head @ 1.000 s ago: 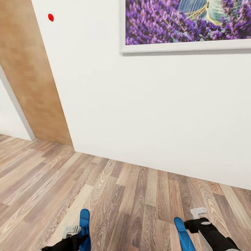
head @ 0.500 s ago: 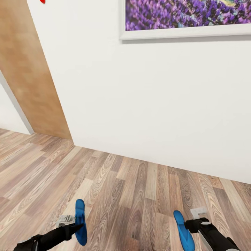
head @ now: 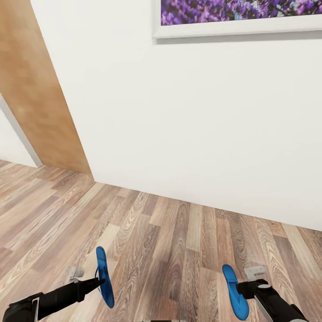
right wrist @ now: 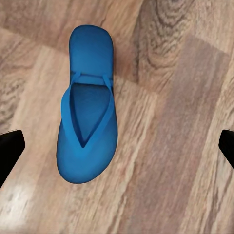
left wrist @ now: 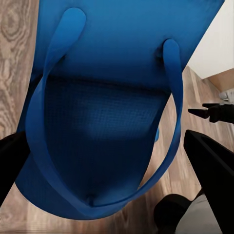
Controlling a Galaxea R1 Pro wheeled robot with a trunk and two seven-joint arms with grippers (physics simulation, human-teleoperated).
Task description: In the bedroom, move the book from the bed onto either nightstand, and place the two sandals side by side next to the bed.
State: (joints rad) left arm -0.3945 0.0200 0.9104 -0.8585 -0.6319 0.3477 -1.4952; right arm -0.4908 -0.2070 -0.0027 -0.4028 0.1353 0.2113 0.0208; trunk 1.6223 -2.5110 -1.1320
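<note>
Fingers of my left gripper (head: 100,282) pinch one blue sandal (head: 104,277) on edge above the wood floor (head: 179,250), left of the lavender picture (head: 241,15). Right of it, my right gripper (head: 247,281) spreads wide over the other sandal (right wrist: 88,130), flat on the floor.

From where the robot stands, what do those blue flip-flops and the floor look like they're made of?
The two sandals look like matte foam or rubber: flat bright blue soles with a faint woven grain and thin, smooth thong straps; it's a render, so I can't tell which. The floor looks like wood planks, brown with swirling grain and a slight sheen.
</note>
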